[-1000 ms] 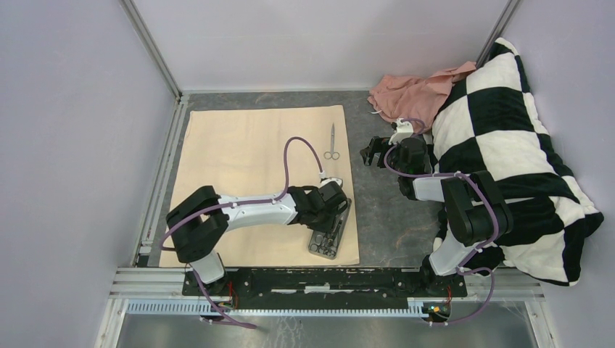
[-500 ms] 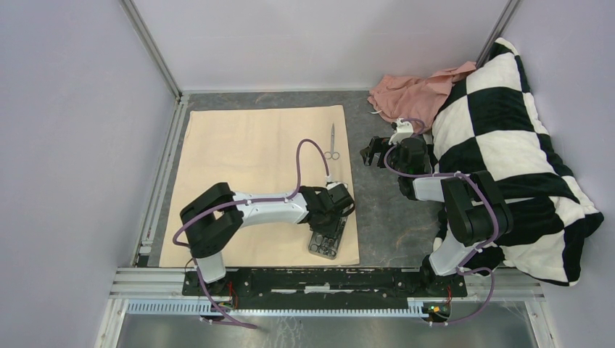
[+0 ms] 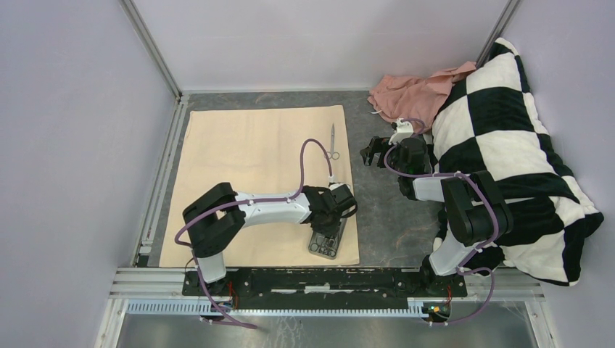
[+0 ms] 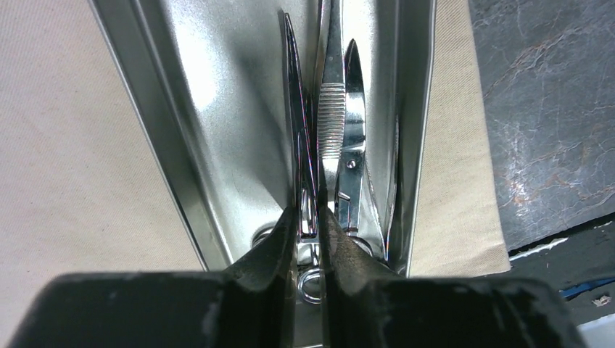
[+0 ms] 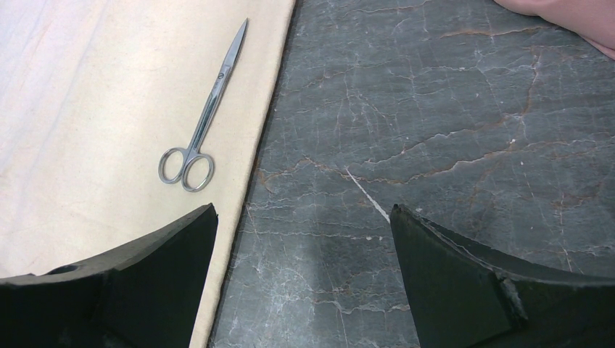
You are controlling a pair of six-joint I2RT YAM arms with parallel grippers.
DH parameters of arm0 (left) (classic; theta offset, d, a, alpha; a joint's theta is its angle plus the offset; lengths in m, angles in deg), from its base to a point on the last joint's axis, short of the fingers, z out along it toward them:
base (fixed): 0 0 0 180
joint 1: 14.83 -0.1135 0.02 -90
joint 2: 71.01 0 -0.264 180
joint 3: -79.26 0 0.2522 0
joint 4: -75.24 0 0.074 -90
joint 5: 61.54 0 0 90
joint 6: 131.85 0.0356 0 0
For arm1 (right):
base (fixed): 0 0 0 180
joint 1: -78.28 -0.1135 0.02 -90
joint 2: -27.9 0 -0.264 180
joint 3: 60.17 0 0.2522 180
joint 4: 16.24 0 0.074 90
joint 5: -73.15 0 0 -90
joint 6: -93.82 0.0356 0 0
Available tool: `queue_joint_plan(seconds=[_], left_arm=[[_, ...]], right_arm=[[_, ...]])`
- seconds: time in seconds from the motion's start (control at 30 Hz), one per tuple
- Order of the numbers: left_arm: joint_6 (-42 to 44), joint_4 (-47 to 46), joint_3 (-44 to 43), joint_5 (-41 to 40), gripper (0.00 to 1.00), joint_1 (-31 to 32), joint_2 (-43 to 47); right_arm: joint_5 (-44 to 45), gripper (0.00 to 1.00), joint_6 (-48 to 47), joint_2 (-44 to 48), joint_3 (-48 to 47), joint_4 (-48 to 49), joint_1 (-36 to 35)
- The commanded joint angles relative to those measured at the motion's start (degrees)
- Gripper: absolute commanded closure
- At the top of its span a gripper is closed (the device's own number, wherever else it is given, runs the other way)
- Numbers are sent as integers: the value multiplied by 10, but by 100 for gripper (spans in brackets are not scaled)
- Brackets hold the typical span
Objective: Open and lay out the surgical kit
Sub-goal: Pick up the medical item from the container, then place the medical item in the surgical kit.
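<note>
The beige cloth wrap (image 3: 254, 167) lies spread flat on the dark table. The steel tray (image 3: 328, 241) sits at its near right corner. In the left wrist view the tray's wall (image 4: 156, 123) frames several slim silver instruments (image 4: 341, 123) lying side by side. My left gripper (image 3: 341, 214) is down in the tray, and its fingers (image 4: 279, 239) are shut on one slim instrument (image 4: 299, 145) near its ring handles. One pair of scissors (image 3: 332, 143) lies alone at the cloth's far right edge and also shows in the right wrist view (image 5: 203, 123). My right gripper (image 3: 373, 152) hovers open and empty over bare table beside them.
A black and white checked pillow (image 3: 508, 145) fills the right side, with the right arm against it. A crumpled pink cloth (image 3: 410, 90) lies at the back right. Grey walls and metal rails close in the table.
My left arm has shifted right and its wrist has settled over the tray's far end. The right arm, the scissors and the tray have not moved.
</note>
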Motion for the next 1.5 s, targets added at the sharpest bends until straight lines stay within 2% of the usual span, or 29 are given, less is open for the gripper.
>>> queue_joint_plan(seconds=[0.0,0.37,0.53,0.63,0.8,1.03,1.3,1.47], left_arm=[[13,14,-11,-1,88,5,29],[0,20,1,-19,95,4,91],[10,30,-27,-52,98,-6,97],[29,32,-50,-66,98,-35,93],[67,16,-92,-82,98,-119,68],[133,4,-222,-121,98,-213,-49],[187,35,-428,-198,98,-244,-211],[194,54,-529,-205,98,-255,-296]], right_arm=[[-4,3,5,-3,-20,17,2],[-3,3,6,-2,-18,18,2],[-4,3,7,-3,-18,19,2],[-1,3,6,-3,-19,16,3],[4,3,-1,0,-20,10,2],[9,3,-4,1,-22,6,3],[6,3,-5,-8,-33,1,2],[1,3,-4,-16,-44,-3,3]])
